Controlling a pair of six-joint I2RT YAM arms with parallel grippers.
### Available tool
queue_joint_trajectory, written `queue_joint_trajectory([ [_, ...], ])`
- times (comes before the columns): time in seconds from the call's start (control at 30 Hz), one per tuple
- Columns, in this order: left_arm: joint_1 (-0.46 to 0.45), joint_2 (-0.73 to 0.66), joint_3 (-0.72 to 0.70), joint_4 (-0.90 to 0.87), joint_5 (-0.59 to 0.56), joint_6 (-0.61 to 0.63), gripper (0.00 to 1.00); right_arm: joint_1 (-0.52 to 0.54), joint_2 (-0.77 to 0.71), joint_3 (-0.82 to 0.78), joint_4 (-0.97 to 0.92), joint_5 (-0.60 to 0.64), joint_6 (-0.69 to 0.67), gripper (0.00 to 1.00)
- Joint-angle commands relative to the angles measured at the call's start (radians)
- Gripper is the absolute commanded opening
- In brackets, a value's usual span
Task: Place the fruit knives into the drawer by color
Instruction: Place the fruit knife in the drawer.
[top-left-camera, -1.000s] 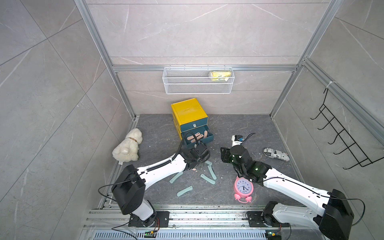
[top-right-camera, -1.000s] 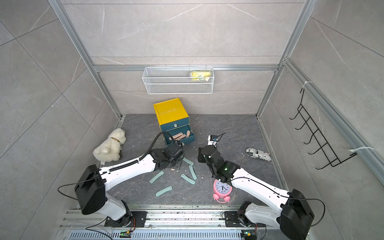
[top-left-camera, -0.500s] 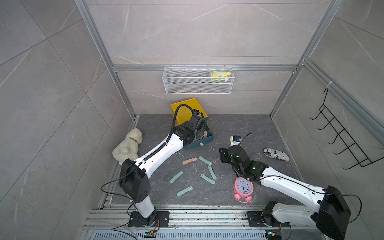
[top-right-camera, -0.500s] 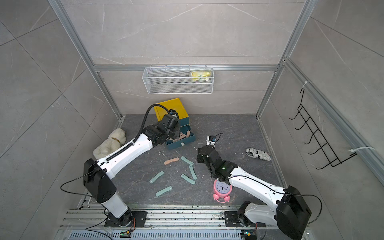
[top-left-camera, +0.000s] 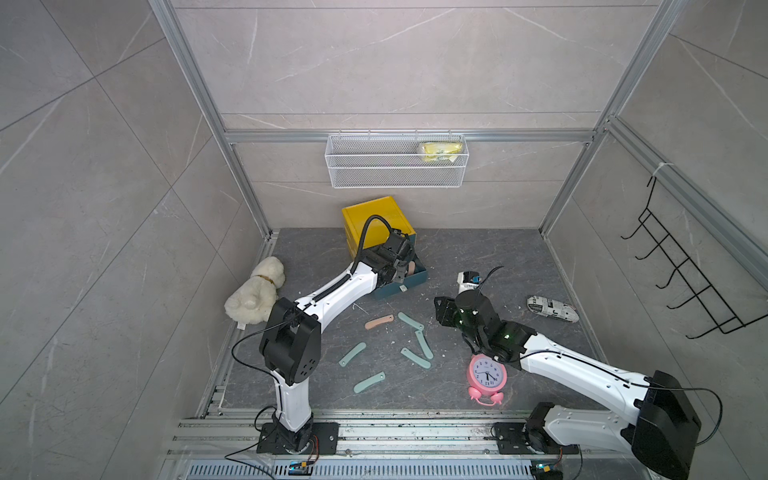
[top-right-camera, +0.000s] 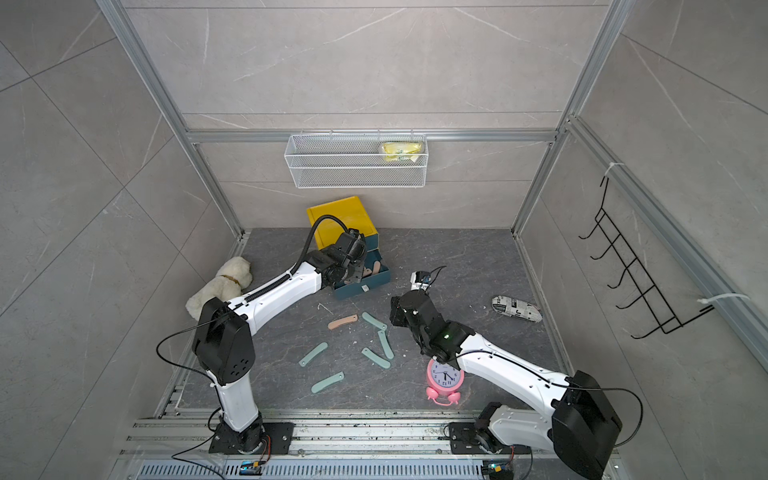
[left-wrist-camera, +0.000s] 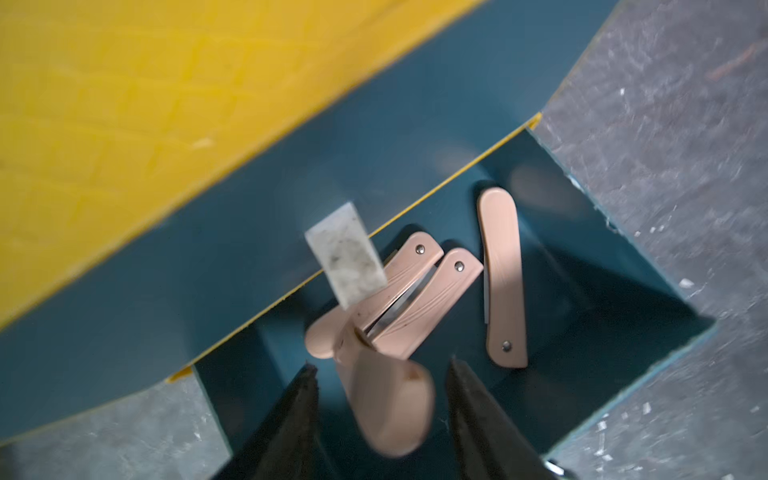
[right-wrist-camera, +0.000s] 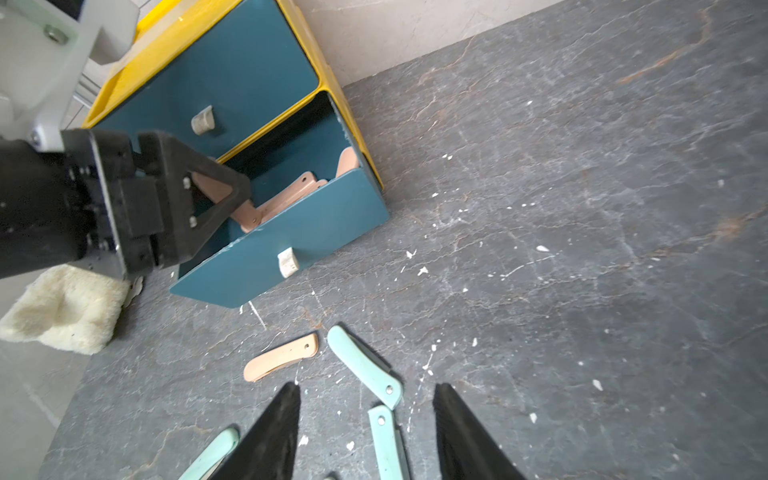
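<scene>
A blurred salmon-pink fruit knife (left-wrist-camera: 388, 409) sits between the fingers of the left hand (left-wrist-camera: 382, 366), seemingly clear of both. The jaws stand apart, gripping nothing, above the open drawer (left-wrist-camera: 573, 291) of the yellow cabinet (top-left-camera: 374, 216), where more pink knives (left-wrist-camera: 503, 278) lie. The right hand (right-wrist-camera: 366, 387), spread wide and empty, hovers over mint fruit knives (right-wrist-camera: 365, 368) and one pink knife (right-wrist-camera: 282, 357) on the grey surface (right-wrist-camera: 582, 249).

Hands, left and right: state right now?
Left hand: open over the pulled-out drawer, a blurred pink knife loose between its jaws.
Right hand: open, holding nothing, above a mint knife.
</scene>
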Motion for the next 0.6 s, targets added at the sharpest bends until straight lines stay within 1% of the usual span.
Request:
queue_joint_trajectory([
  [0.0,0.007,-0.111,0.013,0.005,0.028,-0.028,0.62,0.028,0.033,0.008,0.028,-0.041,0.001,0.55],
  [0.13,0.004,-0.273,-0.085,0.041,0.084,-0.092,0.73,0.074,0.105,0.017,0.105,-0.1,-0.006,0.57],
  [0.23,0.0,-0.428,-0.238,0.083,0.122,-0.141,0.8,0.103,0.197,0.031,0.204,-0.171,-0.012,0.59],
  [0.3,-0.002,-0.528,-0.337,0.096,0.123,-0.173,0.82,0.108,0.263,0.032,0.298,-0.225,-0.016,0.59],
  [0.4,-0.001,-0.671,-0.491,0.118,0.122,-0.217,0.83,0.109,0.361,0.038,0.436,-0.269,-0.039,0.6],
  [0.47,-0.001,-0.765,-0.58,0.111,0.113,-0.24,0.83,0.11,0.427,0.041,0.527,-0.281,-0.059,0.6],
  [0.57,-0.002,-0.865,-0.68,0.104,0.098,-0.277,0.85,0.109,0.509,0.045,0.635,-0.289,-0.063,0.6],
])
